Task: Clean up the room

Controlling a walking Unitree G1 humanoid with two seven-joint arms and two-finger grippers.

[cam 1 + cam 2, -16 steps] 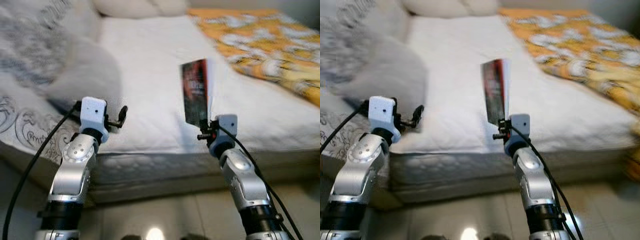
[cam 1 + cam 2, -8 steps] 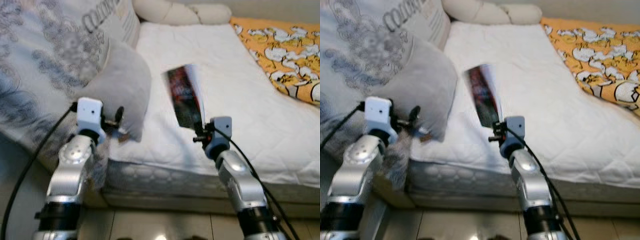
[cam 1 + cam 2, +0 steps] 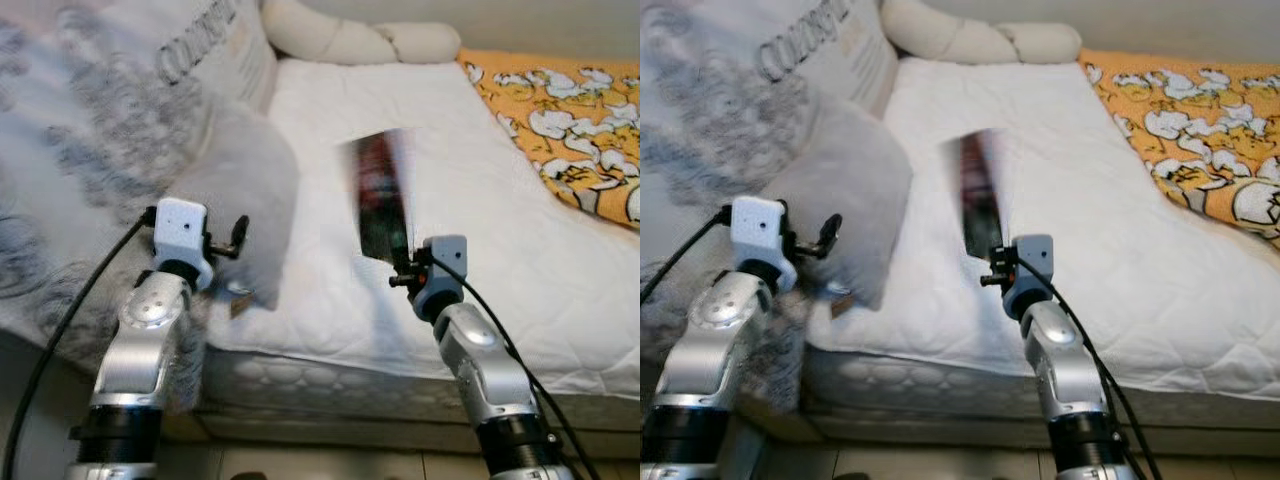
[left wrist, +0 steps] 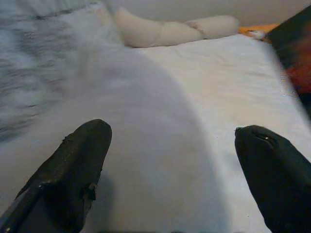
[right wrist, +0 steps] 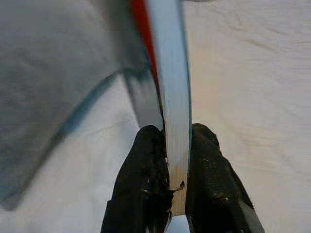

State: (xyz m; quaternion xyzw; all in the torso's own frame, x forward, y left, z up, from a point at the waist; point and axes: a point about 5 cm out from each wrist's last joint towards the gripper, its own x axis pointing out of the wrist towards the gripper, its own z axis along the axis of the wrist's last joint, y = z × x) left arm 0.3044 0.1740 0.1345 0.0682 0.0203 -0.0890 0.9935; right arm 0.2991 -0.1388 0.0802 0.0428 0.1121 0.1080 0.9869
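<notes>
Now more upright than before, the book (image 3: 382, 200) sits pinched in the right claw (image 5: 167, 160) over the bed (image 3: 500, 220), left claw (image 4: 170, 170) wide open and empty, so I think next comes finding where the book goes.

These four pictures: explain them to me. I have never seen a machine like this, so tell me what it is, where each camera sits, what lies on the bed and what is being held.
This is a robot with two silver arms, each ending in a gripper of two black fingers. The two wide pictures come from a pair of cameras in its head, looking down over a bed with a white cover. The other two come from cameras on its wrists, looking along the fingers.

On the bed lie a grey pillow, a larger patterned pillow to the robot's left, a long cream cushion at the far end, and an orange patterned blanket to the right.

The right gripper is closed on a book, held upright above the bed. The left gripper is open, holds nothing, and points at the grey pillow.
</notes>
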